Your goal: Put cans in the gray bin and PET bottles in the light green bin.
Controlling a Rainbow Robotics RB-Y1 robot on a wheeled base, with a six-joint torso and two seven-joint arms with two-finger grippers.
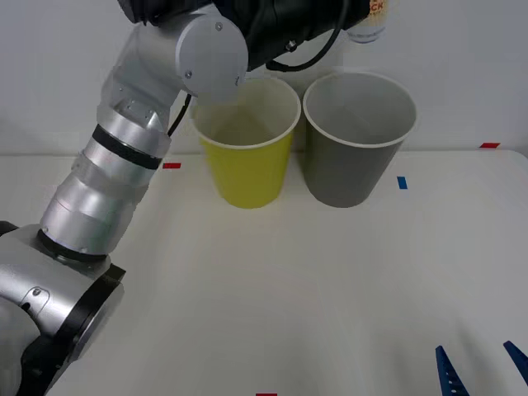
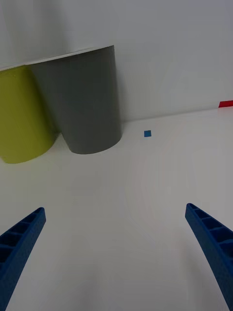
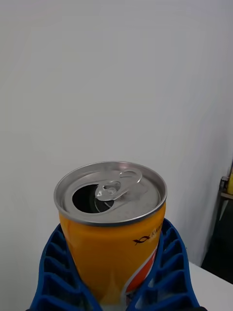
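The left end effector (image 3: 114, 291) is up high, and its blue fingers (image 3: 53, 277) hug the can (image 3: 114, 233) tight on both sides. The can stands upright, and its silver top has an open hole. From the front, the can (image 1: 365, 21) hangs in the air, with the gray bin (image 1: 357, 140) just below it and the light green bin (image 1: 246, 144) touching that bin's side. The right end effector (image 2: 114, 252) waits low over the white bench (image 1: 330, 280), fingers wide apart, both bins well ahead of it.
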